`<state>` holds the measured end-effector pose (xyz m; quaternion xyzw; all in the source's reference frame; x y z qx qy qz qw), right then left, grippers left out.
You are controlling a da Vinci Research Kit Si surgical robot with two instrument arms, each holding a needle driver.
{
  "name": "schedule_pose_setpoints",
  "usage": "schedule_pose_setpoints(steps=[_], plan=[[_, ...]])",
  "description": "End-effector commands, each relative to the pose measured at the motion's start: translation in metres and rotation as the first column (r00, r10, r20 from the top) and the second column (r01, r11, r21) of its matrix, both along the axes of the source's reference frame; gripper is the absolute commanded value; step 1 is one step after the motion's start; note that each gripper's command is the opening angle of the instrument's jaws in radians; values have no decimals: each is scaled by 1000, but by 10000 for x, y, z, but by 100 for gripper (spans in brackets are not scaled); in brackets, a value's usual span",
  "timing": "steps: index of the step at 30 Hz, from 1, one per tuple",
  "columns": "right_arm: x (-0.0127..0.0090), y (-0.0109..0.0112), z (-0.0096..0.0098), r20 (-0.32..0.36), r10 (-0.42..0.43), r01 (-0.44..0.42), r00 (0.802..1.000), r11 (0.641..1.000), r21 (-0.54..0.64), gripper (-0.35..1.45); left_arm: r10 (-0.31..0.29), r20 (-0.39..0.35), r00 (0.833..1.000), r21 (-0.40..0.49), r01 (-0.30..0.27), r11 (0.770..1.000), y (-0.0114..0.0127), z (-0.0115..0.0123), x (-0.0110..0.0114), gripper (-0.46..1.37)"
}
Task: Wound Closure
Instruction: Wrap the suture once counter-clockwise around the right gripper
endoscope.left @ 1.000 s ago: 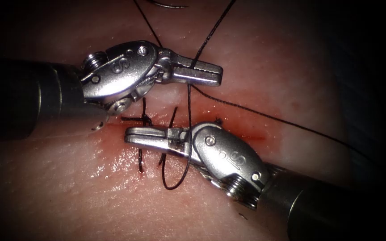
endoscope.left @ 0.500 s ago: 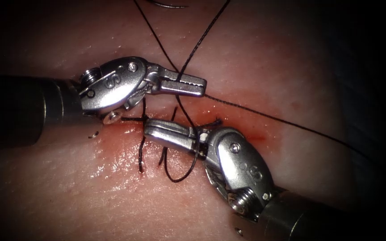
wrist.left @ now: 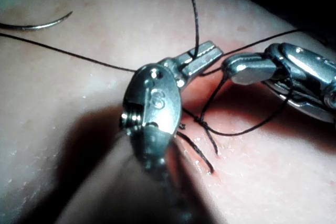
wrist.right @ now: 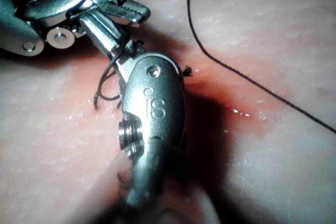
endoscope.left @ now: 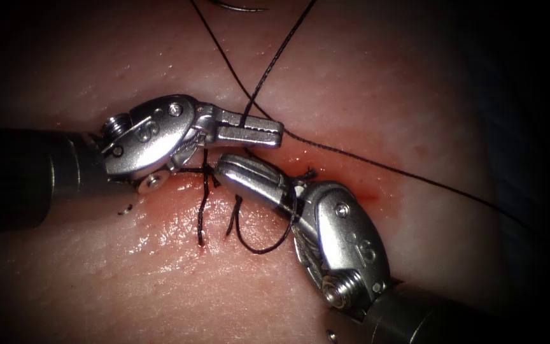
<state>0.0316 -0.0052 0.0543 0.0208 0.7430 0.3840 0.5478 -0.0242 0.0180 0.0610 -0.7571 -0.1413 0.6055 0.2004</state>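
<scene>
Endoscope view: left hand [endoscope.left: 259,132] pinches thread [endoscope.left: 268,67].

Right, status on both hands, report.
Left hand shut on thread. Right hand shut, thread looped round it, tip by the knot at the cut. Needle lying free on tissue, beyond the cut.

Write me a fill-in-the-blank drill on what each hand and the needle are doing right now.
1. The left hand is shut on the ____.
2. The needle lies free on the tissue, held by ____ hand.
3. A loop of thread is wrapped around the ____ hand.
4. In the endoscope view the left hand sits ____ the right hand's tip.

Missing words: thread; neither; right; above
</scene>
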Motion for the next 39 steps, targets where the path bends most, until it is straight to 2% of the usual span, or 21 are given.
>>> schedule_pose_setpoints(steps=[1, 6, 18, 20, 23, 26, 32, 35, 39], plan=[[1, 1, -1, -8, 5, -5, 1000, 1000, 27, -35, -2, -3, 1000, -6, 2, 1000, 0, 0, 2, -35], [3, 0, -1, -22, 32, -30, 999, 995, 91, -35, -11, -9, 1000, -21, 10, 1000, -5, 3, 7, -35], [8, -12, 1, -28, 90, -84, 996, 981, 176, -35, 36, 12, 999, -59, -36, 998, -24, 16, 19, -35], [6, -15, -1, -29, 140, -130, 990, 964, 231, -35, 47, 17, 999, -64, -46, 997, -28, 15, 23, -35], [5, -17, -2, -22, 173, -162, 985, 955, 250, -35, 56, 22, 998, -60, -55, 997, -31, 12, 25, -35], [4, -19, -2, 8, 221, -214, 975, 931, 297, -35, 68, 28, 997, -63, -66, 996, -33, 8, 26, -35], [13, -23, -2, 89, 285, -295, 954, 849, 439, -35, 87, 37, 996, -63, -84, 994, -39, 0, 23, -35], [19, -27, -5, 157, 318, -353, 935, 796, 492, -35, 98, 43, 994, -65, -95, 993, -42, -5, 22, -35], [21, -32, -9, 244, 339, -418, 909, 752, 509, -35, 106, 46, 993, -66, -103, 993, -46, -11, 22, -35]])
